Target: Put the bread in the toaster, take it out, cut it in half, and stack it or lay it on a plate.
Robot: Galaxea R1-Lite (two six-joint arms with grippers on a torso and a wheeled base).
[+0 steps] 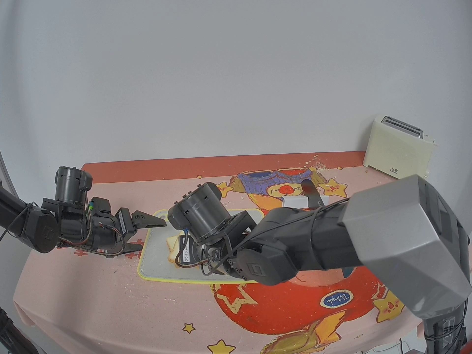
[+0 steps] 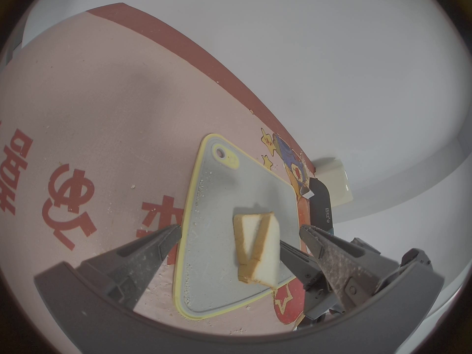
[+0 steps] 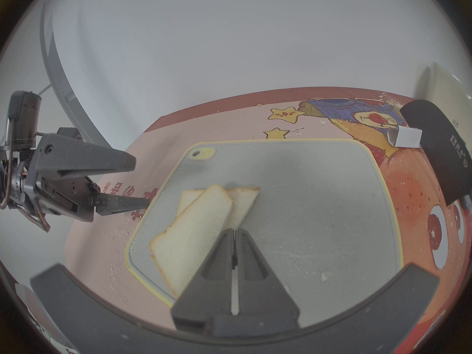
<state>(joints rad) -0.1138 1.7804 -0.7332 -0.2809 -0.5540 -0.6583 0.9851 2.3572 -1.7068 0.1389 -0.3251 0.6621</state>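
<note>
Two triangular bread halves lie on the grey, yellow-rimmed cutting board (image 3: 314, 202). One bread half (image 3: 243, 200) lies flat. The other half (image 3: 189, 239) is tipped up, leaning over it and resting against the side of my right gripper (image 3: 233, 233). That gripper is shut, with a thin slit and no bread between its fingers. From the left wrist view the tilted half (image 2: 268, 254) stands on edge with the right gripper's fingertips (image 2: 294, 260) against it. My left gripper (image 2: 241, 229) is open just off the board's left edge (image 1: 150, 234). In the head view my right arm covers most of the bread (image 1: 172, 246).
A cream toaster (image 1: 397, 148) stands at the table's far right corner. A black knife (image 1: 309, 192) sits in a white holder behind the board. Crumbs dot the pink patterned tablecloth (image 1: 123, 306). There is free cloth at the front left.
</note>
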